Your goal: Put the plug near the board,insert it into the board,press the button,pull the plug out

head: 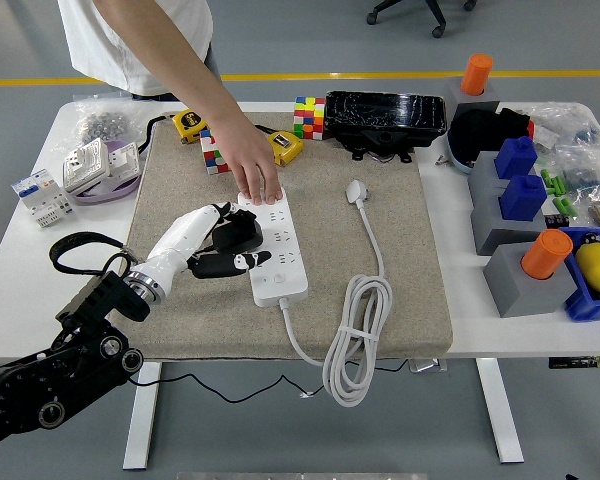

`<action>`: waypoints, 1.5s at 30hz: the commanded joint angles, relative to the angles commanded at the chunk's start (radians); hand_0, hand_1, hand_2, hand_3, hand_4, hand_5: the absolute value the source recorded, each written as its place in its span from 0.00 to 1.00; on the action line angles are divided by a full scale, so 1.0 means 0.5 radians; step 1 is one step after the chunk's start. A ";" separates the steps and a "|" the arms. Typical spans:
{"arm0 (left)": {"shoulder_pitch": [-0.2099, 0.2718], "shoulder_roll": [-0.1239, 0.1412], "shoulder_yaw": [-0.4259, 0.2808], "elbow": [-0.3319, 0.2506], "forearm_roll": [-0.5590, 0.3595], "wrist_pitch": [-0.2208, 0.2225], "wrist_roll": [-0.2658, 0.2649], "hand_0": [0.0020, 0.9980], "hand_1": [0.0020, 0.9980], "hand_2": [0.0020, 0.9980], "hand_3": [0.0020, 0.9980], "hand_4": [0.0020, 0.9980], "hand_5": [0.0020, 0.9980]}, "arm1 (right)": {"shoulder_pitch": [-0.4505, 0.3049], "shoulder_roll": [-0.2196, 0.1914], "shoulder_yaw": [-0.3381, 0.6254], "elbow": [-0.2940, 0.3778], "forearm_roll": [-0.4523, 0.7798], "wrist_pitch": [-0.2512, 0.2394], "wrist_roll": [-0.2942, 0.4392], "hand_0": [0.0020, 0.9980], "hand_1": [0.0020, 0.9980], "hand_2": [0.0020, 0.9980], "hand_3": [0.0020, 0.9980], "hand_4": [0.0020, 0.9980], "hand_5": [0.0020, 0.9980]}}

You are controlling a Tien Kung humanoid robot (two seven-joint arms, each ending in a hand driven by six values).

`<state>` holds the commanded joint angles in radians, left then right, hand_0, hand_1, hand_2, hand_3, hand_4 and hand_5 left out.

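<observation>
A white power strip (280, 250) lies lengthwise on the beige mat (400, 300). My left hand (230, 248) comes in from the lower left, its black fingers curled around a black plug (239, 231). The plug sits over the strip's left edge, about halfway along it. A person's hand (252, 170) reaches from the far side and presses down on the strip's far end. The strip's round button (276, 280) shows near its near end. The strip's own white plug (355, 190) lies loose on the mat to the right, its cable coiled (355, 335) near the front.
Colour cubes (307, 116), yellow tape measures (285, 146) and a black tray (385, 118) line the mat's far edge. White sockets (100, 165) lie at the left. Grey and blue blocks with orange cylinders (545, 253) crowd the right side of the table.
</observation>
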<state>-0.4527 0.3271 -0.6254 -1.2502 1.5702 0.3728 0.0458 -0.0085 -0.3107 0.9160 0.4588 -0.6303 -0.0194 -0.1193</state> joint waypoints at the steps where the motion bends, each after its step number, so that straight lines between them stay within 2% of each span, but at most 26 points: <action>1: -0.008 -0.002 0.006 -0.001 0.000 -0.001 0.001 0.71 0.72 0.72 0.72 0.90 0.52 | -0.002 0.001 0.003 0.000 0.000 0.000 0.000 0.68 0.69 0.70 0.60 0.94 0.53; 12: -0.072 -0.032 0.055 0.010 0.002 -0.015 0.015 0.71 0.72 0.72 0.71 0.90 0.53 | -0.006 0.005 0.019 0.000 -0.002 -0.001 0.001 0.68 0.69 0.70 0.60 0.94 0.53; 24: -0.136 -0.083 0.084 0.107 -0.033 -0.019 0.020 0.71 0.72 0.72 0.71 0.90 0.53 | -0.006 0.010 0.025 0.004 -0.002 -0.001 0.001 0.68 0.69 0.70 0.60 0.94 0.53; 32: -0.131 -0.073 0.071 0.128 -0.044 -0.024 0.023 0.71 0.71 0.72 0.71 0.90 0.53 | -0.010 0.011 0.030 0.004 -0.003 -0.002 0.001 0.68 0.69 0.70 0.60 0.94 0.53; 39: -0.116 -0.072 0.045 0.081 -0.042 -0.018 0.011 0.71 0.71 0.72 0.71 0.90 0.53 | -0.010 0.015 0.029 0.005 -0.004 -0.001 0.002 0.68 0.69 0.70 0.60 0.94 0.53; 45: -0.083 -0.046 -0.023 -0.046 -0.039 -0.001 -0.007 0.71 0.72 0.72 0.72 0.90 0.53 | -0.009 0.015 0.034 0.007 -0.007 -0.002 0.003 0.68 0.69 0.70 0.60 0.94 0.53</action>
<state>-0.4940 0.3039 -0.6371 -1.2733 1.5507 0.3723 0.0424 -0.0130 -0.3031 0.9328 0.4623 -0.6339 -0.0205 -0.1179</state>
